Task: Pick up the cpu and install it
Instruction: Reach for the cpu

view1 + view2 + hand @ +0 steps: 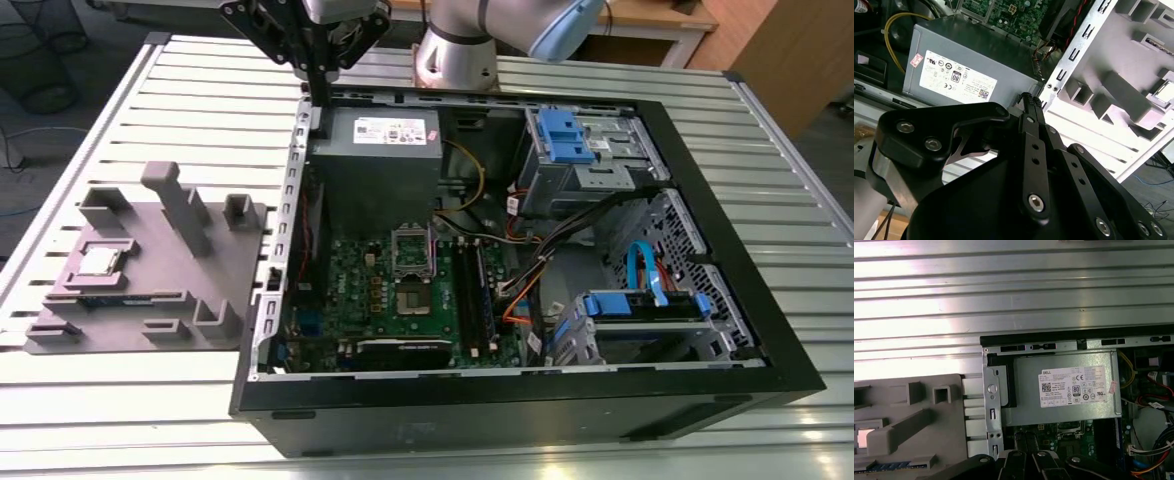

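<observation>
Your hand (310, 85), fingers together and empty, hangs at the exterior view's top; cpu (104, 262) lies lower left (in grey holder (200, 300)).

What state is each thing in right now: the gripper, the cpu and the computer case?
gripper: shut, holding nothing, above the case corner beside the power supply.
cpu: lying flat in the grey fixture outside the case, not gripped.
computer case: lying on its side, side panel off, inside exposed.
power supply: mounted in the case.
</observation>
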### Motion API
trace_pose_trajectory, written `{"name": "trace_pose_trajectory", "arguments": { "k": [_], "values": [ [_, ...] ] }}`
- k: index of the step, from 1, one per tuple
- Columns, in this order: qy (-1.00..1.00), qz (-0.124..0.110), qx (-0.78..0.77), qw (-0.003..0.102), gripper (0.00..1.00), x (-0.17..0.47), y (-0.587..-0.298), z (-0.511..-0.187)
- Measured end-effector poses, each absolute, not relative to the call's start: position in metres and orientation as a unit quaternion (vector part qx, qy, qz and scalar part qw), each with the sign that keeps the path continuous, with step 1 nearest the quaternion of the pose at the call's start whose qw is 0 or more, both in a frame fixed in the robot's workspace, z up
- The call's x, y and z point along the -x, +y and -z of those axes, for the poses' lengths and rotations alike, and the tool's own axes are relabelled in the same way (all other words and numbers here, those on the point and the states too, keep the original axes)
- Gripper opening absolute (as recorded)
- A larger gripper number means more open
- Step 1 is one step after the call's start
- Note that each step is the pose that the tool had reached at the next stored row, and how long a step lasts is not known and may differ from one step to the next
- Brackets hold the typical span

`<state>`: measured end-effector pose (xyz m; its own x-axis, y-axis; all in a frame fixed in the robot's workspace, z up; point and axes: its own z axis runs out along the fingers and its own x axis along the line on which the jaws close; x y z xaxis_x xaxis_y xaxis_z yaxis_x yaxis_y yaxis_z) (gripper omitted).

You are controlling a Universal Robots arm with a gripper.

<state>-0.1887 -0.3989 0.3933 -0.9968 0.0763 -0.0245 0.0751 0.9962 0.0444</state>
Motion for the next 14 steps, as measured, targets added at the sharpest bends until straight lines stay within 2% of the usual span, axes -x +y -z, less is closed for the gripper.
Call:
{"name": "trace_pose_trajectory", "arguments": {
  "k": [14],
  "values": [
    [0.999, -0.022, -0.038, 0.013, 0.11, 0.208, -0.399, -0.393]
  ]
}}
